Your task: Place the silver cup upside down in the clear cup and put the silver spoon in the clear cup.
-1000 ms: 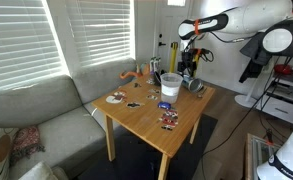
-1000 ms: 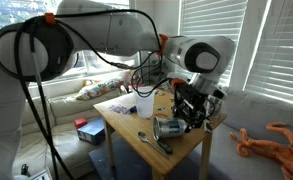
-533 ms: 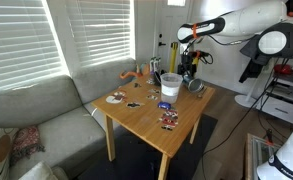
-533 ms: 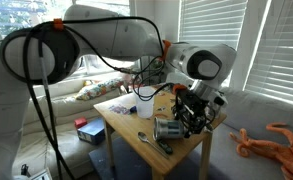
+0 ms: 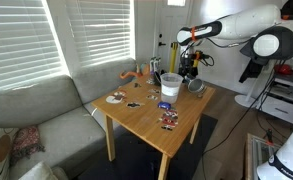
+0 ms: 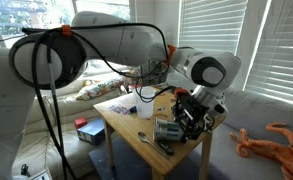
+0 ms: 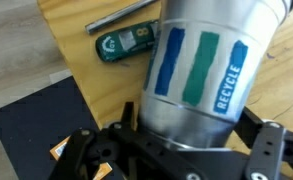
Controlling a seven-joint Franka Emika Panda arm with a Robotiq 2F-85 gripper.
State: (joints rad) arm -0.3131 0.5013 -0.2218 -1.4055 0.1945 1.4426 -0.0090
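Note:
The silver cup [image 7: 201, 70] lies on its side on the wooden table, with blue and green stripes and the word RECYCLE on it. It also shows in both exterior views [image 6: 168, 128] [image 5: 196, 86]. My gripper [image 7: 176, 142] is open, low over the table edge, its fingers astride the cup's lower end. It shows in both exterior views too [image 6: 198, 112] [image 5: 189, 64]. The clear cup [image 5: 170, 88] [image 6: 144, 104] stands upright a little further in on the table. The silver spoon [image 7: 121, 15] [image 6: 146, 138] lies flat next to the silver cup.
A green toy car [image 7: 126, 45] lies by the spoon. A tall yellow stick [image 5: 172, 55] stands behind the clear cup. Small items [image 5: 168, 121] and a plate [image 5: 116, 98] lie on the table [image 5: 146, 115]. A grey sofa [image 5: 46, 110] flanks it.
My gripper has come down a little closer over the silver cup. The silver cup has turned a little; the clear cup and the spoon have not moved.

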